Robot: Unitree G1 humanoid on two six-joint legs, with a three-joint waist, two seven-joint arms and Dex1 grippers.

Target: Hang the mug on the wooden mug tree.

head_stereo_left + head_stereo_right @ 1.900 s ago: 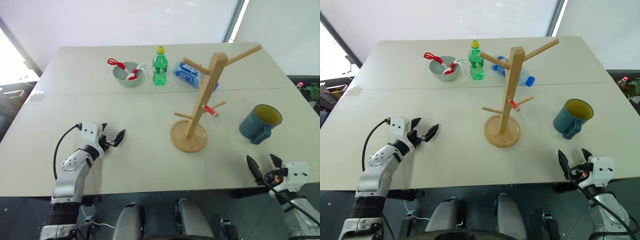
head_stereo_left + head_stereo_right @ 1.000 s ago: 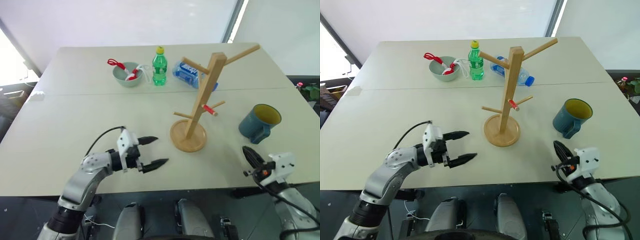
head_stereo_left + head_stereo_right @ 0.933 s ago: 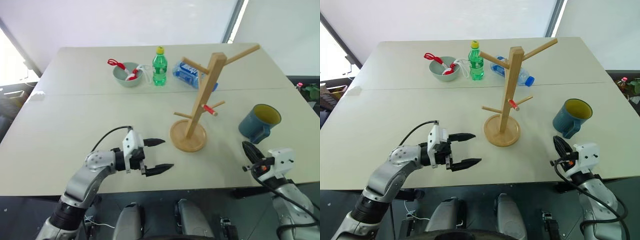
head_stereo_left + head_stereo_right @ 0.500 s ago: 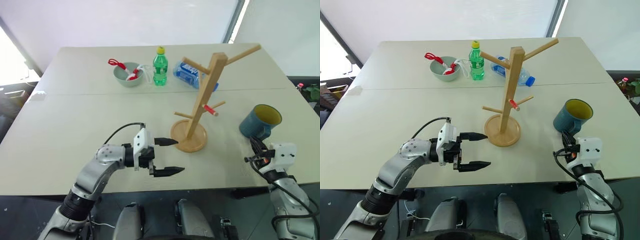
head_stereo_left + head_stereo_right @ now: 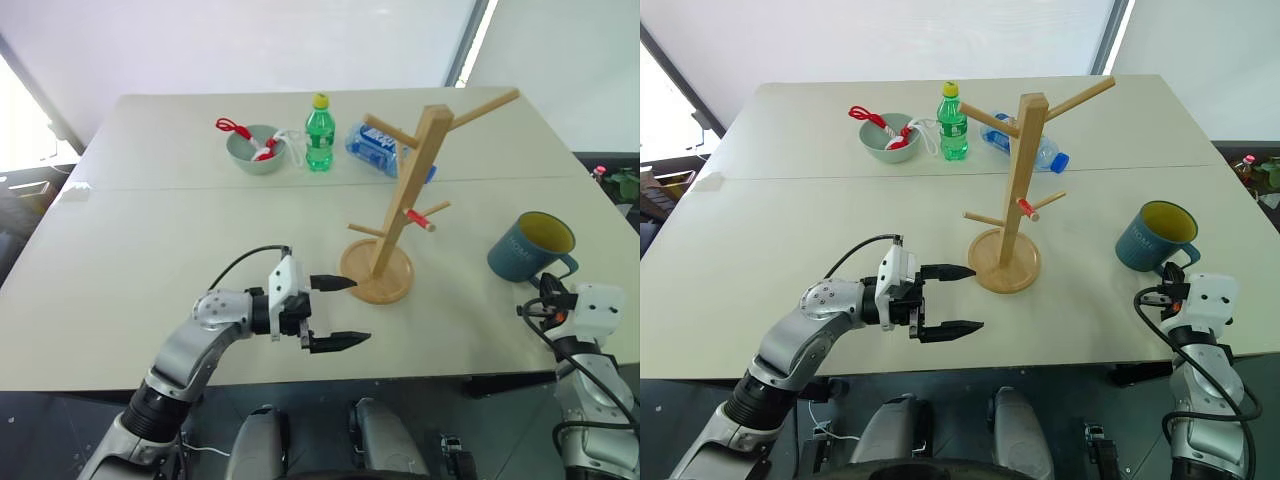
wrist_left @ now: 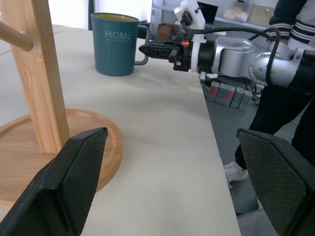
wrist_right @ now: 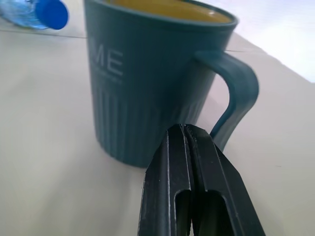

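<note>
The dark teal mug [image 5: 530, 245] with a yellow-green inside stands upright near the table's right edge, its handle [image 7: 236, 98] turned to the right and towards me. My right gripper [image 7: 184, 130] is shut and points level at the mug's lower wall, right beside the handle; I cannot tell whether it touches. The wooden mug tree [image 5: 402, 210] stands mid-table on its round base [image 5: 377, 272], with a red-tipped peg. My left gripper [image 5: 358, 312] is open and empty, pointing right, its far finger over the base's near-left rim. The left wrist view shows the mug [image 6: 115, 44] and the right gripper [image 6: 152, 49].
At the back stand a green bottle [image 5: 319, 133] and a grey-green bowl [image 5: 253, 148] holding a red-handled item; a clear water bottle [image 5: 375, 147] lies behind the tree. A person in dark clothes [image 6: 290, 49] stands beyond the table's right edge.
The mug has slid right and turned, its handle swinging from front to right. My right gripper moved right with it. My left gripper moved right to the tree's base, then stayed.
</note>
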